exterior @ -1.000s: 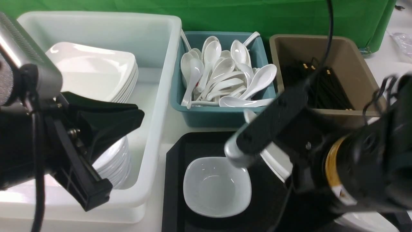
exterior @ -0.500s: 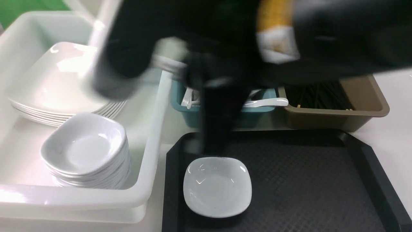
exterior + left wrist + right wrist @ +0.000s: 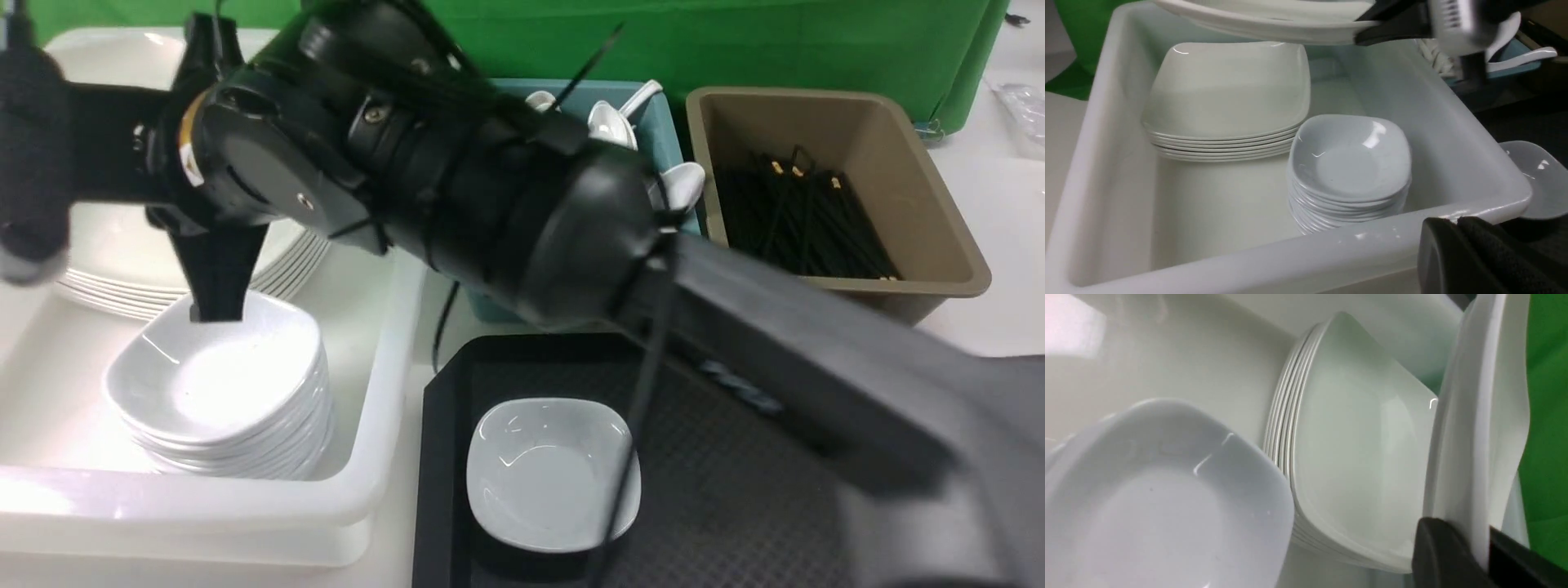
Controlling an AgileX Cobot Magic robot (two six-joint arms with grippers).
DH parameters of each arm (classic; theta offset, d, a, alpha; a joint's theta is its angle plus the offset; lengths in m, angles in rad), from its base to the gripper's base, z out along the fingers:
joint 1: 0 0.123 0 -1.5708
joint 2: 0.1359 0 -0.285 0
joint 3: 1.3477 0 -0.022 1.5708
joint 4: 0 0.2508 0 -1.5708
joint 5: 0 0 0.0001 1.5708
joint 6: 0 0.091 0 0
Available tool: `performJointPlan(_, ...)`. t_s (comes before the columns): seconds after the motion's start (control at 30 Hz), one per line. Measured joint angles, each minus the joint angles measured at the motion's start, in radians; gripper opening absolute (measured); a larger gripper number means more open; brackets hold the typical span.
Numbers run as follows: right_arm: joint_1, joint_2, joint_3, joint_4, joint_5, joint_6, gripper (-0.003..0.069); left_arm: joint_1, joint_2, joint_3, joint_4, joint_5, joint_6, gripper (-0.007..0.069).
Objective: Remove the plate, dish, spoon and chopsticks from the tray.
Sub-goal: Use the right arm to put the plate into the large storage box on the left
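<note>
The large white plate (image 3: pixel 1269 20) hangs above the white tub (image 3: pixel 245 506), over the stack of plates (image 3: pixel 1229 90). My right gripper (image 3: pixel 1474 535) is shut on the rim of the plate (image 3: pixel 1478 416), and its arm (image 3: pixel 457 180) reaches across from the right. The small dish (image 3: pixel 553 474) sits on the black tray (image 3: pixel 718 506) at its left end. My left gripper (image 3: pixel 1457 221) is shut and empty, well above the table. No spoon or chopsticks show on the visible part of the tray; the arm hides its right side.
Inside the tub a stack of dishes (image 3: pixel 220 384) stands beside the plate stack (image 3: pixel 114 245). A teal bin (image 3: pixel 653 106) behind the tray holds several white spoons. A brown bin (image 3: pixel 939 245) to its right holds black chopsticks (image 3: pixel 800 212).
My right arm has swung left with the plate, from over the tray to over the tub. The left arm has moved out of the front view.
</note>
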Motion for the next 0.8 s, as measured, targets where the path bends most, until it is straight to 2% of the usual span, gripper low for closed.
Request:
performJointPlan(0.17,-0.053,0.096,-0.060,0.049,-0.048,-0.054,0.0056,0.000,0.000,0.000,-0.058,-0.049,0.041,0.0017)
performJointPlan(0.33,-0.066,0.153,-0.067,0.095,-0.162,-0.164,0.0056,0.000,0.000,0.000,-0.071,-0.063,0.048,0.0017)
performJointPlan(0.8,-0.066,0.233,-0.067,0.120,-0.291,-0.224,0.0057,0.000,0.000,0.000,-0.103,-0.070,0.052,0.0017)
